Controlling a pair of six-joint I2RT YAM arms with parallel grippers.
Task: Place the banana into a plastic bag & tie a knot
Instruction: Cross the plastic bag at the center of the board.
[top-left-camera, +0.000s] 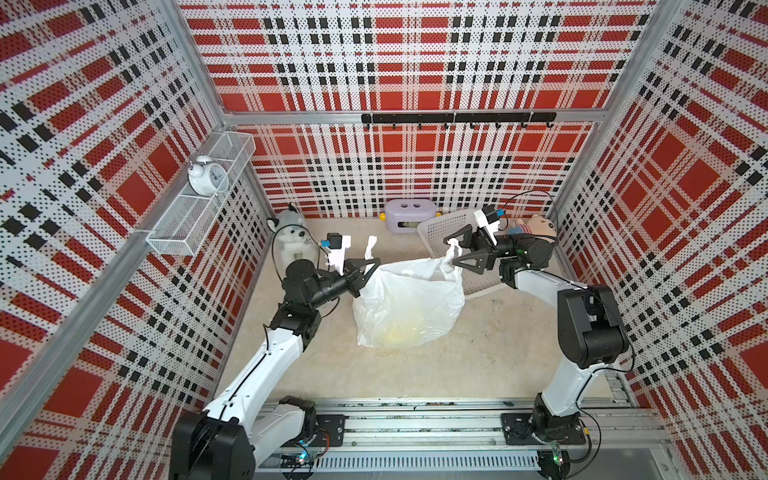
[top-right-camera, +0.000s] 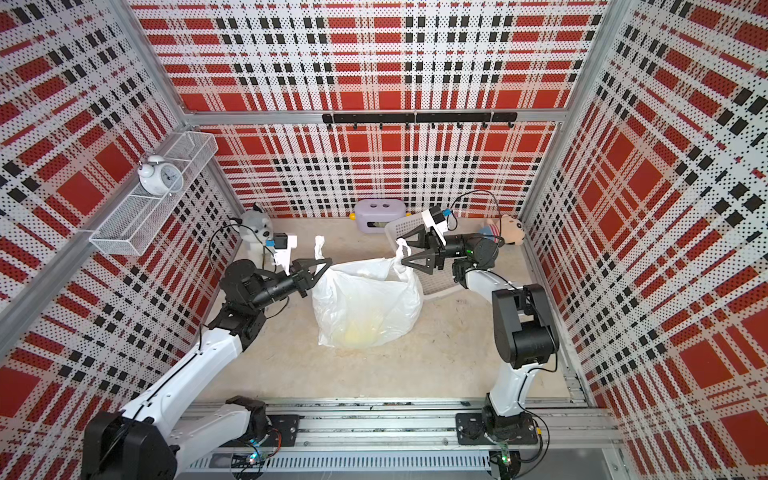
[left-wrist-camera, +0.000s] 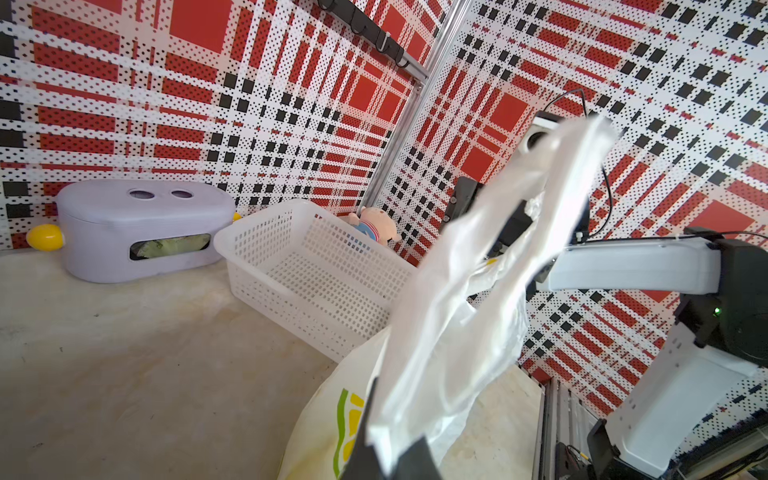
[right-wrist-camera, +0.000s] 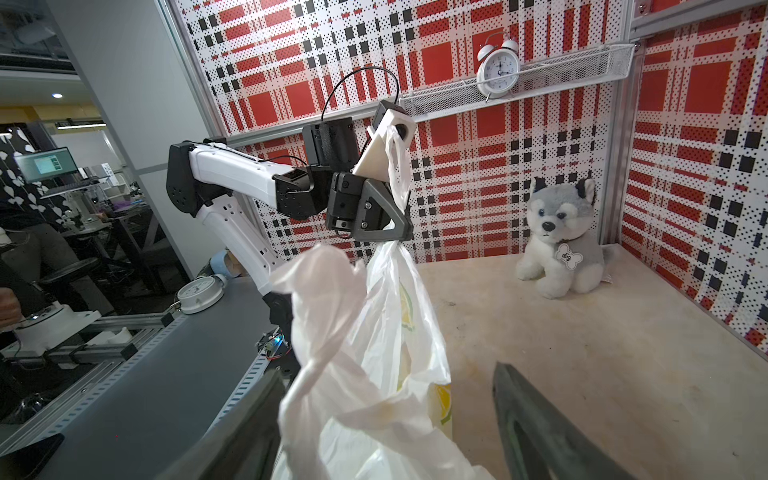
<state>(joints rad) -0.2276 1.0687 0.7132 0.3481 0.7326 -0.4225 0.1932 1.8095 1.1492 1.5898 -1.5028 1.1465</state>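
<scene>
The plastic bag (top-left-camera: 409, 307) (top-right-camera: 365, 303) stands on the table between my arms, and the banana (top-left-camera: 399, 332) (top-right-camera: 357, 330) shows as a yellow blur through its lower part. My left gripper (top-left-camera: 376, 264) (left-wrist-camera: 390, 453) is shut on the bag's left handle (left-wrist-camera: 478, 270), which sticks up past the jaws. Around the right handle (right-wrist-camera: 320, 311) my right gripper (top-left-camera: 453, 253) (right-wrist-camera: 386, 407) is open, one finger on each side of it. The two handles are held apart, and no knot is in view.
A white lattice basket (top-left-camera: 440, 232) lies behind the right gripper, with a pig plush (top-left-camera: 536, 226) beyond it. A lilac box (top-left-camera: 409, 214) sits at the back wall, a husky plush (top-left-camera: 291, 237) at back left. A clock (top-left-camera: 208, 176) stands on the wire shelf.
</scene>
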